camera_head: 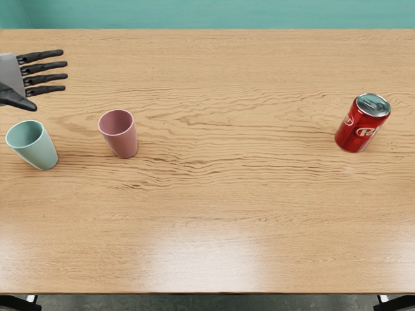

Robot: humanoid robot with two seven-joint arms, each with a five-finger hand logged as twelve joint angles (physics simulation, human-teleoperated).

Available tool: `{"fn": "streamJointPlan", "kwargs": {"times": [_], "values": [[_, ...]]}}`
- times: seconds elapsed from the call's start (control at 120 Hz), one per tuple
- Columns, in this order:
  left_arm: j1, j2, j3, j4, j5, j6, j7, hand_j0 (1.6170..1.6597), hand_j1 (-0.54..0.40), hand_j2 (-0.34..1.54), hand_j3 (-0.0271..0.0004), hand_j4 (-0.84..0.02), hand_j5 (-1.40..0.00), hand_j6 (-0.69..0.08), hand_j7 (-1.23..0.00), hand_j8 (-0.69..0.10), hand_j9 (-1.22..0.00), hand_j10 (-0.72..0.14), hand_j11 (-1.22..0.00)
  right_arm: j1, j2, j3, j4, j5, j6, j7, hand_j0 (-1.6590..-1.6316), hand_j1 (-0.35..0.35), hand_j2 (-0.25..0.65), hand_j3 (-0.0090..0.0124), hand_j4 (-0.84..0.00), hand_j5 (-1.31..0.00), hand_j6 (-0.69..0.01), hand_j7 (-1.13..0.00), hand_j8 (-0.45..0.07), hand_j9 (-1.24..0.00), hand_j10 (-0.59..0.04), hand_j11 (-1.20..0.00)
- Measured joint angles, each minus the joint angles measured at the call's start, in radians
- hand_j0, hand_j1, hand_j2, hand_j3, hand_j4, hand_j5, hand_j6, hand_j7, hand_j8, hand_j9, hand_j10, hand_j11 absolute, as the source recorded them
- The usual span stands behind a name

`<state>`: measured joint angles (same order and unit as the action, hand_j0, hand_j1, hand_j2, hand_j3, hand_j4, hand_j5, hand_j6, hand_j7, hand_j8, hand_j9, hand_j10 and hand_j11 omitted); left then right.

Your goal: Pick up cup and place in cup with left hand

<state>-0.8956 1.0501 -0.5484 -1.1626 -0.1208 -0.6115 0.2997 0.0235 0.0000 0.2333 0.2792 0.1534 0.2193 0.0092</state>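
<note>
Nearer than the left hand (17,76), fingers apart, stands a green cup (41,151), a pink cup (122,141) farther right.

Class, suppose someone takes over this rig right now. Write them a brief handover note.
Left robot hand: open, holding nothing, beyond the green cup.
Right robot hand: out of view.
Things: green cup upright at far left; pink cup upright to its right, apart. Red can stands at right.
Done: neither cup lifted or nested.
Left: pick up one cup, place it in the other; which goes where is unspecified.
</note>
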Motion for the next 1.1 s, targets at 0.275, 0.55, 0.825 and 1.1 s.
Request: {"fn": "streamJointPlan", "kwargs": {"times": [0.275, 0.55, 0.825, 1.1], "values": [[-0.087, -0.074, 0.007, 0.001, 0.046, 0.0, 0.162, 1.6581, 0.349, 0.0, 0.0, 0.002, 0.0, 0.003, 0.0, 0.002, 0.0, 0.002, 0.0, -0.012, 0.0, 0.0, 0.0, -0.001, 0.0, 0.0, -1.6581, -0.349, 0.0, 0.0, 0.0, 0.0, 0.001, 0.0, 0.001, 0.0, 0.0, 0.0], [-0.27, -0.152, 0.011, -0.114, 0.484, 0.0, 0.284, 1.6581, 0.349, 0.0, 0.0, -0.001, 0.0, -0.001, 0.0, -0.001, 0.0, 0.0, 0.0, -0.013, 0.0, 0.0, 0.0, -0.001, 0.0, 0.0, -1.6581, -0.349, 0.0, 0.0, 0.0, 0.0, 0.001, 0.0, 0.001, 0.0, 0.0, 0.0], [-0.223, -0.393, 0.016, -0.274, 0.959, 0.25, 0.309, 1.6581, 0.344, 0.0, 0.0, -0.007, -0.01, -0.008, -0.01, -0.007, -0.01, -0.006, -0.01, -0.013, 0.0, 0.0, 0.0, -0.001, 0.0, 0.0, -1.6581, -0.349, 0.0, 0.0, 0.0, 0.0, 0.001, 0.0, 0.001, 0.0, 0.0, 0.0], [-0.16, -0.398, 0.044, -0.286, 1.146, 0.357, 0.311, 1.6581, 0.335, 0.0, 0.0, -0.016, -0.02, -0.017, -0.02, -0.017, -0.02, -0.015, -0.02, -0.013, 0.0, 0.0, 0.0, -0.001, 0.0, 0.0, -1.6581, -0.349, 0.0, 0.0, 0.0, 0.0, 0.001, 0.0, 0.0, 0.0, 0.0, 0.0]]}}
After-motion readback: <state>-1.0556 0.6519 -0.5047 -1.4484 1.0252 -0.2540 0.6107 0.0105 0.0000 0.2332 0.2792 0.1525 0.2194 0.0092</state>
